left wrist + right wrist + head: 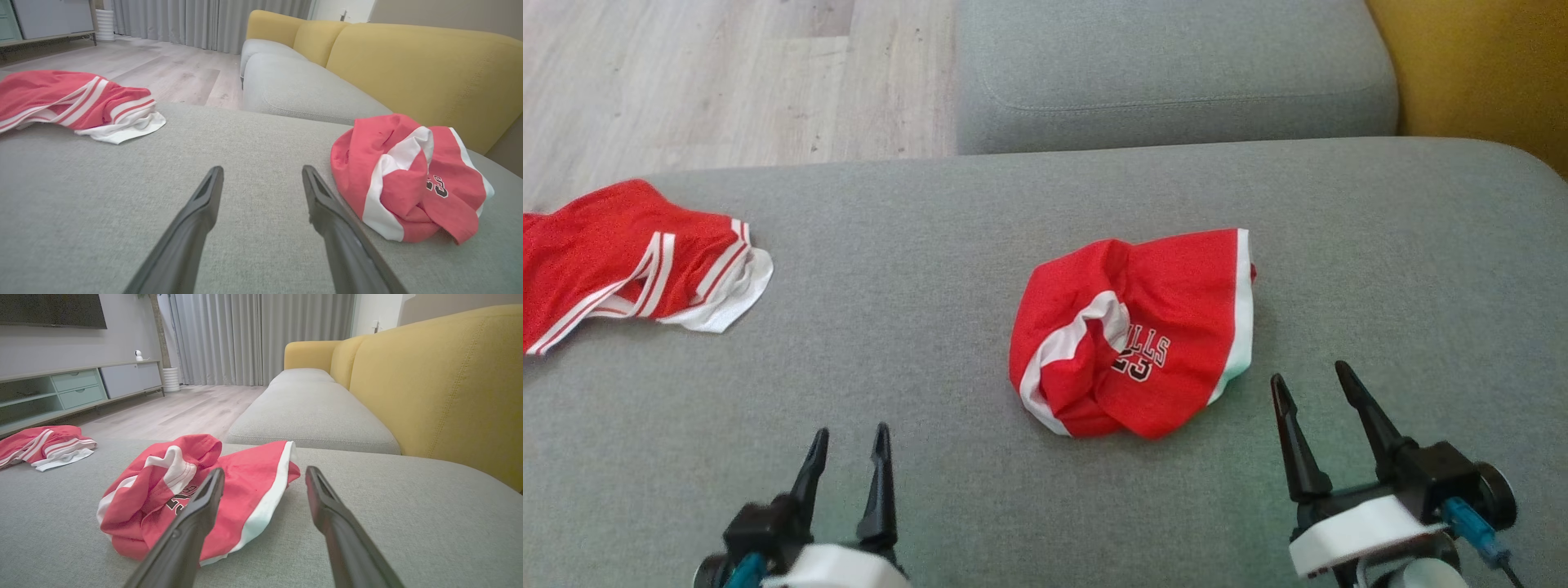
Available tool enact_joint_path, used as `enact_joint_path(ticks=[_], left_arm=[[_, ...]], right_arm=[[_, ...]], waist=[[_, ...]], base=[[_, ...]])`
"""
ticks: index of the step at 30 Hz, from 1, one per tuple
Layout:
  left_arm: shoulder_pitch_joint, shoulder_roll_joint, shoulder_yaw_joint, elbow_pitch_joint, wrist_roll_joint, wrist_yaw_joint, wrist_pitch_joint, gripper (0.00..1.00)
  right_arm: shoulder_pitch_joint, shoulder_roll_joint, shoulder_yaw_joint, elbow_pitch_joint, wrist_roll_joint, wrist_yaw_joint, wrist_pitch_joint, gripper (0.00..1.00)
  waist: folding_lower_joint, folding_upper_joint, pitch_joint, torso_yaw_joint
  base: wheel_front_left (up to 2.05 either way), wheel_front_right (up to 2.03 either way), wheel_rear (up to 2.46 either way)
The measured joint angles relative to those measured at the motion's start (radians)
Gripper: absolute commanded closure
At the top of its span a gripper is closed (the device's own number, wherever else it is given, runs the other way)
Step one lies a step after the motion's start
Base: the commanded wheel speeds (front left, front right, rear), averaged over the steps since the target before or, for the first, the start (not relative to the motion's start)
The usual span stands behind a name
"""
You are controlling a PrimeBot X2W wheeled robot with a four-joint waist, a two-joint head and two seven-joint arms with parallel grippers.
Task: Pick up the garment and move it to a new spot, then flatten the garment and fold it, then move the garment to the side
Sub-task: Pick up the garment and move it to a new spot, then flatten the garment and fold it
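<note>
Well left of the garment [1131, 335] lie, perhaps, red shorts [629, 257].

Grey cushion [915, 269] with a crumpled red garment [1176, 310] (white-trimmed) and, well apart, a striped cloth [613, 245].

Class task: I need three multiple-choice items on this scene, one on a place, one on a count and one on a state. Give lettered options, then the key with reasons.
1. Where does the crumpled jersey lie?
A) on the grey cushion, nearer the right gripper
B) on the wooden floor
C) on the yellow backrest

2. How many red garments are on the cushion?
A) one
B) two
C) three

3. What state are the grippers in?
A) both open, holding nothing
B) right shut on the jersey
C) both shut

Key:
1 A, its white-trimmed edge lies just ahead of that gripper.
2 B, a striped red garment lies at the far left too.
3 A, the left gripper and the right one both have their fingers apart with nothing between them.
</note>
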Motion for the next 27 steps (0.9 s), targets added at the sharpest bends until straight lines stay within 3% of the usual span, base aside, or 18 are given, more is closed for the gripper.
enact_joint_path(ticks=[7,27], left_arm=[[0.071,0.005,0.023,-0.069,-0.004,0.030,-0.012,0.00],[0.102,0.026,0.018,-0.101,-0.003,0.048,0.003,0.00]], right_arm=[[0.010,0.000,-0.001,0.042,0.017,0.000,-0.016,0.00],[0.020,0.000,-0.006,0.108,0.026,0.000,-0.040,0.00]], waist=[[0.0001,0.0000,-0.005,0.011],[0.0002,0.0000,-0.008,0.003]], base=[[0.00,0.00,0.00],[0.00,0.00,0.00]])
